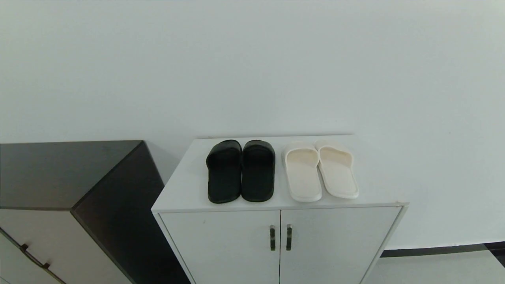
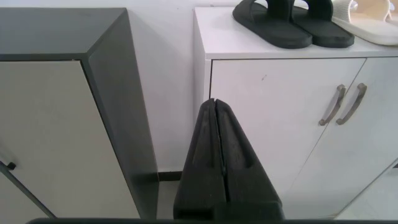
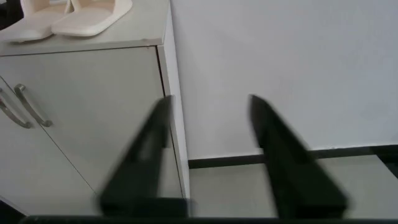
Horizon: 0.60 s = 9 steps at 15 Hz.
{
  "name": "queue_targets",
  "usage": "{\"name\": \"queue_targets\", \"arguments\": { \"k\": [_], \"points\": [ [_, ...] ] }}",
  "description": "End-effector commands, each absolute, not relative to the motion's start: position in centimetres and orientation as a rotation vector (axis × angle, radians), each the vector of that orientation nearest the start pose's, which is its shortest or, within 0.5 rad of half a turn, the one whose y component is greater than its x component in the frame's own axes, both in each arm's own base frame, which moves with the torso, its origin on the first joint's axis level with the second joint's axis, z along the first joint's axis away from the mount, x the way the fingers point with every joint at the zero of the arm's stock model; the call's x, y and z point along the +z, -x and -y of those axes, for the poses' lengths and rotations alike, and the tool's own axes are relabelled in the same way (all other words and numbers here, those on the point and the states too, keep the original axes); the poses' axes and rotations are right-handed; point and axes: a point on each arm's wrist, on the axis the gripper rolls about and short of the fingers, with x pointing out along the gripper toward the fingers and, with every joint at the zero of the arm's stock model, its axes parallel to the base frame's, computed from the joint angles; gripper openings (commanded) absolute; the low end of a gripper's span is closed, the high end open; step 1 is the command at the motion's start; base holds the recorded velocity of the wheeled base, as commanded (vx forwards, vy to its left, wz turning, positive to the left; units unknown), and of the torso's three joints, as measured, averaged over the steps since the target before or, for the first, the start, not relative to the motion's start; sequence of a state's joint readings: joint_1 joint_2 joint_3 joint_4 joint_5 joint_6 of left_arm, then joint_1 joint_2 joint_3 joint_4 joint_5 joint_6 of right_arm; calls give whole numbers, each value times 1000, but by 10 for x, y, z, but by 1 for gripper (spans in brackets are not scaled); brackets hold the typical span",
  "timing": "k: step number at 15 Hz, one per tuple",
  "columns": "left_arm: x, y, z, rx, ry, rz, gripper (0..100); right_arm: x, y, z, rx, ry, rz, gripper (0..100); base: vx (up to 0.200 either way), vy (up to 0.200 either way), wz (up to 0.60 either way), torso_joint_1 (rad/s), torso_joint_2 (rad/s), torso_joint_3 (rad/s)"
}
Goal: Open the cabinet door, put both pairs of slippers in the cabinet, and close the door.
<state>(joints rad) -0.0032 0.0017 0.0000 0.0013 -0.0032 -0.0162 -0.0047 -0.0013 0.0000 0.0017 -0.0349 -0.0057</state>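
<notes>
Cabinet (image 1: 221, 244) doors were shut, black slippers (image 1: 240, 171) and white slippers (image 1: 320, 170) paired neatly on top, easy to grab; left tool (image 2: 216, 109) hung clenched and empty, right tool (image 3: 208, 106) released wide, probably readied for the door handle (image 1: 289, 237)

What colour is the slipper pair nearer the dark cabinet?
Black. The slipper pair shows best in the head view, atop the white cabinet.
</notes>
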Motion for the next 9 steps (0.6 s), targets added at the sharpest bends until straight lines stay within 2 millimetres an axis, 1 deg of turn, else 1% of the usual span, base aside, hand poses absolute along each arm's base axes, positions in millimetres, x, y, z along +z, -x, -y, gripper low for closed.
{"name": "queue_targets", "arguments": {
  "k": [1, 5, 6, 7, 8, 9],
  "points": [
    [76, 23, 0, -6, 14, -2, 0, 75, 23, 1, -38, 8, -3, 100, 0, 0, 0, 0, 0, 0],
    [76, 23, 0, -6, -3, -2, 0, 75, 23, 1, -35, 6, -2, 100, 0, 0, 0, 0, 0, 0],
    [76, 23, 0, -6, 0, -2, 0, 78, 23, 0, -20, 18, 15, 100, 0, 0, 0, 0, 0, 0],
    [76, 23, 0, -8, 0, -2, 0, 132, 32, -1, 33, 8, 153, 100, 0, 0, 0, 0, 0, 0],
    [76, 23, 0, -8, 0, -2, 0, 174, 31, -1, 60, -70, 160, 100, 0, 0, 0, 0, 0, 0],
    [76, 23, 0, -6, 5, -2, 0, 189, 20, -3, 131, -60, 68, 100, 0, 0, 0, 0, 0, 0]
  ]
}}
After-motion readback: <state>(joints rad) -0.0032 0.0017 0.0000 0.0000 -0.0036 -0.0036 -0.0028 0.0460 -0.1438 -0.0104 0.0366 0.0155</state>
